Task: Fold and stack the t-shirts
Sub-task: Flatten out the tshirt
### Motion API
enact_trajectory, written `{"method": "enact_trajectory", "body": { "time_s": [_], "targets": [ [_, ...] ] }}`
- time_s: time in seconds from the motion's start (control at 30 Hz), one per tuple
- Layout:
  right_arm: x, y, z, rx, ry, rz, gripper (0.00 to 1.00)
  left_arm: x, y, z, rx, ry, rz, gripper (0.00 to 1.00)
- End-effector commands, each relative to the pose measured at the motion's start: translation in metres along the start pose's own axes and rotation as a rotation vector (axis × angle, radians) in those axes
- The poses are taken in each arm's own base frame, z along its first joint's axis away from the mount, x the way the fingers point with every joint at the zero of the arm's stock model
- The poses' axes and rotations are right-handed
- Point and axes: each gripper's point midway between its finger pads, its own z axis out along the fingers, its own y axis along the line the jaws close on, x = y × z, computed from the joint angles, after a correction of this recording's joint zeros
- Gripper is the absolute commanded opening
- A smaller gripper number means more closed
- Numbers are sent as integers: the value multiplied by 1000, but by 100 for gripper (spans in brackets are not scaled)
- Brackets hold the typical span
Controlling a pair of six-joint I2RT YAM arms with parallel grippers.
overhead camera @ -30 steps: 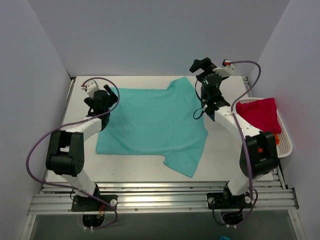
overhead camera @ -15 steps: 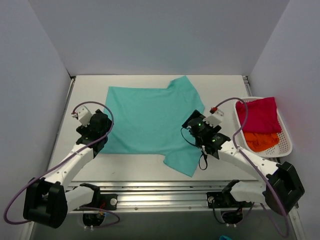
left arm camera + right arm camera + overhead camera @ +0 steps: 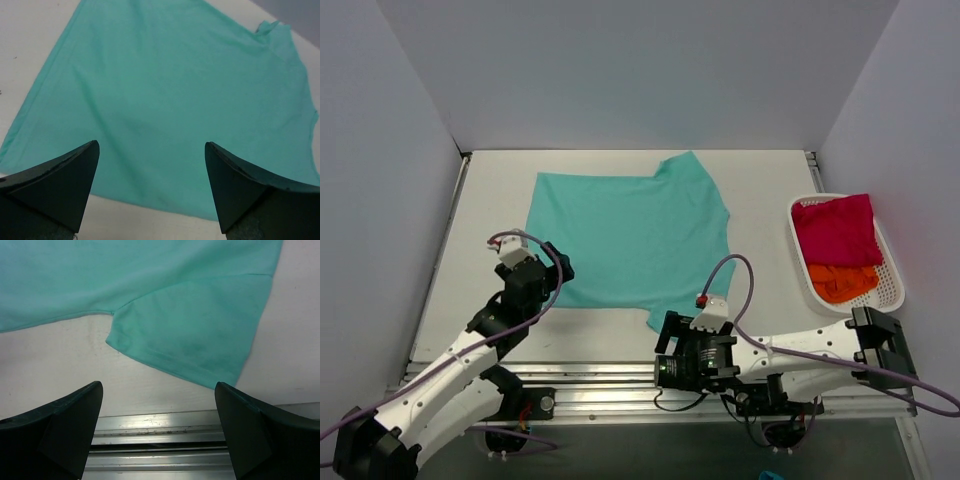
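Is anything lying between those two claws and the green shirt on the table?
Nothing visible. The open left gripper and right gripper both face the teal t-shirt, with only table between.

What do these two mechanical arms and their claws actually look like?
The left arm and right arm are white with black joints, each trailing a looping purple cable. The left claw and right claw each have two dark, wedge-shaped fingers.
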Motion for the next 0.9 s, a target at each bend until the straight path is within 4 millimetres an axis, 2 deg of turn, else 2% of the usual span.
{"method": "enact_trajectory", "body": {
  "time_s": [0.0, 0.03, 0.07, 0.13, 0.17, 0.33, 0.47, 0.53, 0.57, 0.73, 0.77, 0.87],
  "targets": [
    [-20, -20, -9, -3, -116, 5, 91, -18, -10, -1, -98, 49, 64, 97],
    [-19, -25, -9, 5, -98, 42, 91, -21, 7, -2, -214, 29, 90, 97],
    [-16, -41, -11, 25, -58, 54, 90, -11, 18, -12, -273, 68, 114, 97],
    [-13, -56, -13, 50, -18, 125, 88, -15, 26, -19, -320, 52, 117, 97],
    [-8, -71, -15, 71, 26, 142, 88, -10, 31, -22, -334, 64, 117, 97],
    [11, -77, -15, 78, 118, 193, 89, 7, 53, -27, -398, 90, 111, 97],
    [13, -79, 2, 175, 94, 207, 90, 19, 47, -19, -396, 129, 120, 96],
    [17, -78, 11, 169, 129, 154, 90, 23, 41, -14, -378, 150, 123, 96],
    [12, -71, 21, 162, 134, 215, 90, 23, 36, -11, -360, 148, 118, 96],
    [0, -83, 41, 183, 163, 184, 88, 30, 27, -3, -331, 167, 119, 96],
    [2, -74, 44, 140, 190, 212, 88, 30, 27, -3, -333, 169, 125, 96],
    [4, -69, 51, 137, 220, 193, 86, 30, 27, -3, -339, 170, 131, 96]
  ]
}}
